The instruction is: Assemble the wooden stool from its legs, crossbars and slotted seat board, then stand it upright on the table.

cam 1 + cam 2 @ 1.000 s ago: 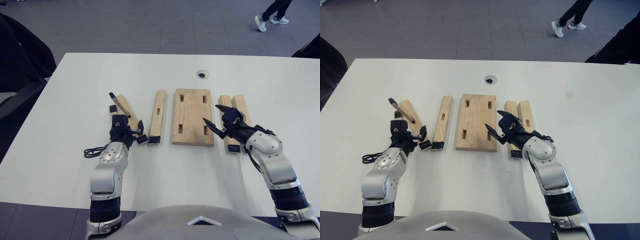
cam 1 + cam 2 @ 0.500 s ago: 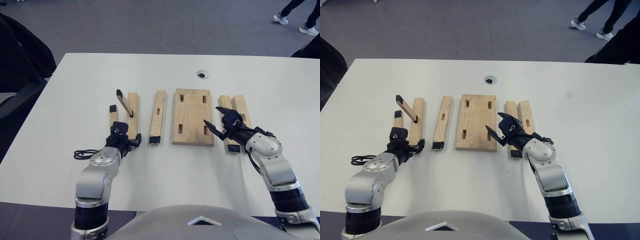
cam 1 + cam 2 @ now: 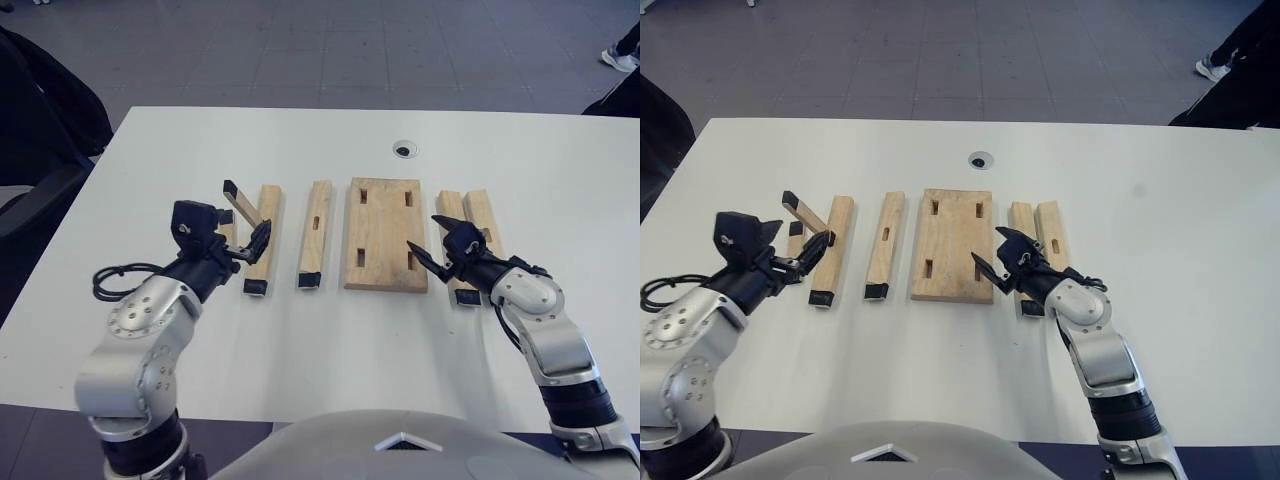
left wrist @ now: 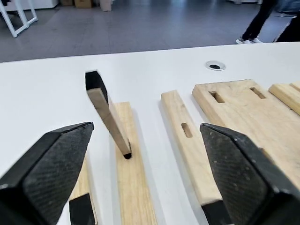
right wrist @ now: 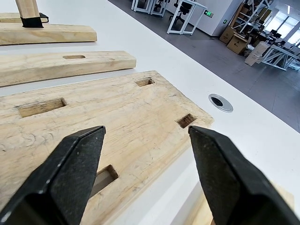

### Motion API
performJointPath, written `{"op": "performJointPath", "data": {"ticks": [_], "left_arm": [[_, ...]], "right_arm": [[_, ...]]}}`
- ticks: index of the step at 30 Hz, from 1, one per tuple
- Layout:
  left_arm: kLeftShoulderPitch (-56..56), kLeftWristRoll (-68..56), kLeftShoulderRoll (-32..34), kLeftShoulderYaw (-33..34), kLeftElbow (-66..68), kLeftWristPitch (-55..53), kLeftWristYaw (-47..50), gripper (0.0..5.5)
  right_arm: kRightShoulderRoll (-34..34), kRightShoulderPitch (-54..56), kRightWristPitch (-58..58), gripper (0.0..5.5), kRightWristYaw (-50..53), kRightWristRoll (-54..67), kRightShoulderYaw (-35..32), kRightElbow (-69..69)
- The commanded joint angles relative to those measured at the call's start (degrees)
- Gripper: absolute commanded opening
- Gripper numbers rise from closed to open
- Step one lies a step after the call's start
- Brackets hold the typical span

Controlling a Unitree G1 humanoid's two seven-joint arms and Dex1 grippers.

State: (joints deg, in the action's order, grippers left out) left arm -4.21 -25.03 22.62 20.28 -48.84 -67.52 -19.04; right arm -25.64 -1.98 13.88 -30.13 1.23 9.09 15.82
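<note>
The slotted seat board [image 3: 385,233] lies flat at mid-table. Left of it lie two legs: one [image 3: 314,232] bare, the other [image 3: 262,238] with a black-tipped crossbar [image 3: 240,203] standing slanted in its slot. A short piece [image 4: 83,185] rests beside that leg, partly hidden. Two more legs [image 3: 455,245] [image 3: 482,220] lie right of the board. My left gripper [image 3: 250,245] hovers open above the near end of the leg with the crossbar, holding nothing. My right gripper [image 3: 425,232] is open over the board's near right corner [image 5: 93,122].
A round cable hole [image 3: 405,150] sits in the white table [image 3: 150,160] behind the board. Bare tabletop stretches far left, far right and along the near edge. A dark chair [image 3: 40,130] stands off the left edge.
The leg with the crossbar swung from slanted to parallel with the other legs. My left gripper then let go, drew back left and rose. The right arm barely moved.
</note>
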Motion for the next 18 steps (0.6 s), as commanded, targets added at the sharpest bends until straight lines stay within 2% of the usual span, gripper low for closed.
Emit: {"op": "performJointPath", "data": {"ticks": [1, 4, 5, 8, 11, 13, 18], "left_arm": [[10.5, -5.6, 10.7, 8.5, 2.2, -10.4, -4.6, 4.21], [25.0, -8.5, 13.3, 12.1, 7.6, -13.4, -4.3, 4.21], [29.5, -8.7, 11.7, 12.5, 9.9, -12.7, -2.9, 4.21], [36.6, -7.1, 3.3, 11.3, 14.7, -9.3, 3.7, 3.72], [35.2, -2.2, -8.3, 6.5, 18.0, -3.1, 13.5, 3.16], [32.8, 0.6, -12.6, 3.9, 20.0, 0.3, 17.4, 3.16], [33.2, 6.9, -12.5, 1.2, 27.4, 9.0, 22.0, 3.16]], "right_arm": [[-0.3, -0.1, 0.4, 3.27, 0.3, -0.4, -0.4, 0.3], [-0.2, 0.9, 0.2, 3.27, 0.3, -0.5, -0.4, -0.6], [-0.1, 1.3, 0.1, 3.27, 0.3, -0.6, -0.3, -0.9], [0.3, 2.0, 0.0, 3.27, 0.5, -0.9, 0.2, -1.4], [0.9, 2.1, -0.1, 3.27, 0.9, -1.3, 0.6, -1.7], [1.1, 2.0, 0.0, 3.27, 1.2, -1.3, 0.6, -1.6], [1.7, 1.8, 0.1, 3.27, 1.8, -1.6, 0.9, -1.4]]}}
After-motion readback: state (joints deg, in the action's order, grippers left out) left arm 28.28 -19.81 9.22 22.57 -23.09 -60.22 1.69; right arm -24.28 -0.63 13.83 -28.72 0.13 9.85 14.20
